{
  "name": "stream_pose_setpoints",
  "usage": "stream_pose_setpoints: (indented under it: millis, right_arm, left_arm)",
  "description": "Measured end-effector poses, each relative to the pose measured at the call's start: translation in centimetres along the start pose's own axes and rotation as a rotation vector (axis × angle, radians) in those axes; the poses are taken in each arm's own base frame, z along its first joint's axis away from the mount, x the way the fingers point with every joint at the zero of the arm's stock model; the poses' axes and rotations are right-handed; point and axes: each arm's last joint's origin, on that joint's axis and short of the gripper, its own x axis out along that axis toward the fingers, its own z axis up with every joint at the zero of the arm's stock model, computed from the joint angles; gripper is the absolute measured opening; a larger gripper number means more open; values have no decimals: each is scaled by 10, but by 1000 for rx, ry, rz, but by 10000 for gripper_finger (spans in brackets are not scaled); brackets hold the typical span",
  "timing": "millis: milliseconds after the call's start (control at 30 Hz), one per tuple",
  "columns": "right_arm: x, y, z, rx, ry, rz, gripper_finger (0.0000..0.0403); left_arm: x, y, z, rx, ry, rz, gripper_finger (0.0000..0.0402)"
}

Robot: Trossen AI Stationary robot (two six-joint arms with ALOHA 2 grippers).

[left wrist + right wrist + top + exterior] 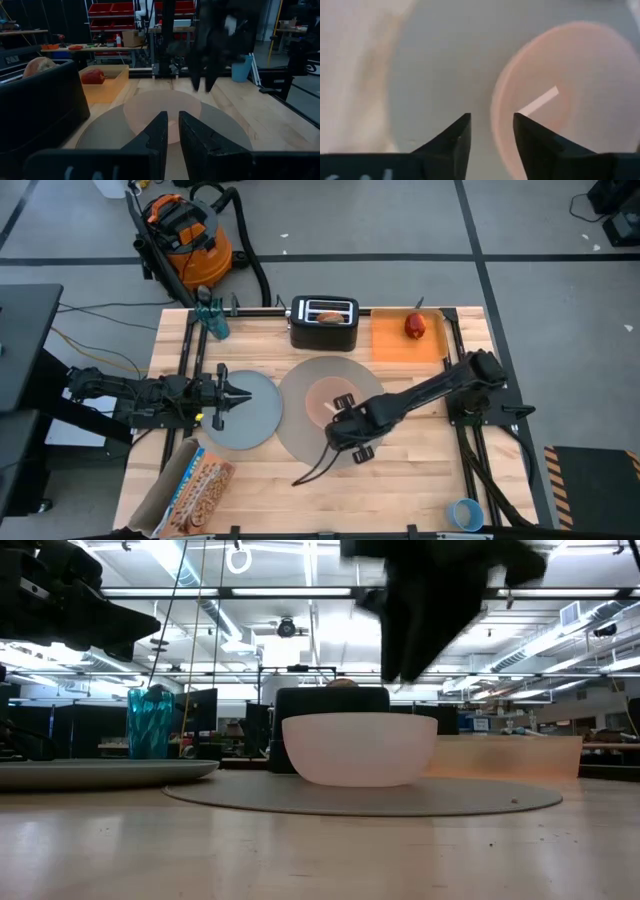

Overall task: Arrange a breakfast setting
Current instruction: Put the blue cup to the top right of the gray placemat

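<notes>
Black toaster (pixel 324 323), orange tray (pixel 405 337), teal glass (pixel 213 319), orange shop vacuum (pixel 186 240), snack box (pixel 200 492).

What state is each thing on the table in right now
pink bowl: upright on the grey mat, not held
grey-blue plate: flat, empty
bagel: in the toaster
apple: on the orange tray
right pincer: open above the bowl
left pincer: narrowly parted, empty

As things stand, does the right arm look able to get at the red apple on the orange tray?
Probably yes. The apple lies uncovered on the orange tray, on the right arm's side; its end effector holds nothing above the pink bowl, and nothing stands between them.
</notes>
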Motion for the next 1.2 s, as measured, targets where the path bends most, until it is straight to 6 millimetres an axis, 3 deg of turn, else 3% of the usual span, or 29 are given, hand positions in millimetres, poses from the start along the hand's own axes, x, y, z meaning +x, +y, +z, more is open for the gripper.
stream_pose_setpoints:
  millis: [133,267,433,567,800,1000,1200]
  right_arm:
    - [-49,19,0,190,-74,51,176]
    - [-86,45,-12,387,-95,223,181]
    - [-115,99,-31,505,-43,356,179]
    - [-128,143,-51,713,54,401,179]
    - [-145,197,-93,1098,273,357,178]
    - [-132,215,-127,1274,386,195,178]
    - [-110,220,-143,1333,514,122,178]
  left_arm:
    - [0,0,0,0,0,0,55]
    - [0,0,0,0,0,0,55]
    - [0,0,0,0,-1,0,55]
    - [0,0,0,0,-1,0,55]
    - [0,0,0,-1,-2,0,55]
    - [0,0,0,0,1,0,55]
    - [0,0,0,0,-1,0,55]
